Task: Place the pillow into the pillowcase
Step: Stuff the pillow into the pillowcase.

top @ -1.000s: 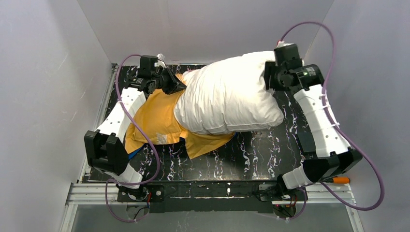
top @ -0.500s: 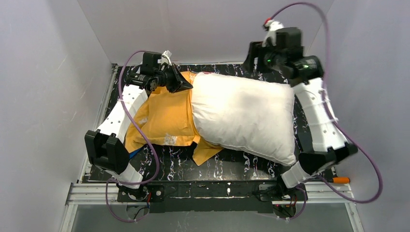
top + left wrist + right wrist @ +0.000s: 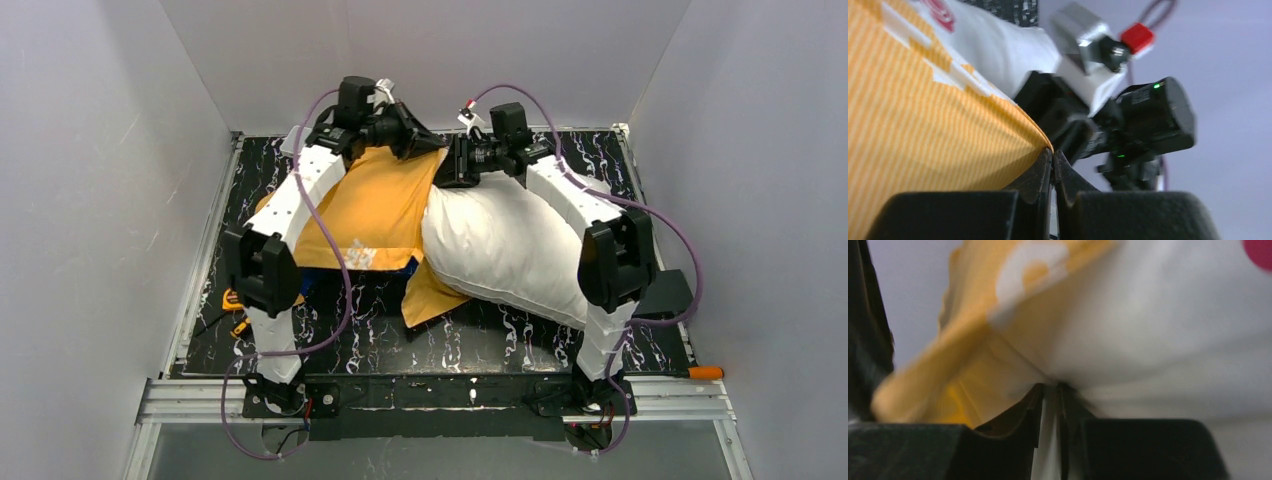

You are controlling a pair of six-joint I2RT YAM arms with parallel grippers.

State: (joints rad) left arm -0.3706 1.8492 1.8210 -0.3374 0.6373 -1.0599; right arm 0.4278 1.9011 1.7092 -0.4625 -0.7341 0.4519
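Both grippers sit at the far middle of the black marbled table, nearly nose to nose. L gripper: jaws fully together, pinching the far edge of the pillowcase, orange-yellow striped side up. The cloth is held up there and slopes down toward the near-left, w/ a sliver of blue showing under its near edge. R gripper: jaws nearly together, only a thin slit btw them, tips pushed in right where orange cloth meets white. Can't tell if it has hold of anything, or which fabric. The white pillow lies on the table's right half, running from far-centre to near-right. Its far-left end butts against the pillowcase's right edge, just beside both grippers. Most of its white fabric is in plain view, outside the case. A corner of the same orange cloth pokes out from under the pillow's near-left side. R arm reaches over the pillow's top. An orange-handled tool sits by the near-right corner, well apart from the cloth.
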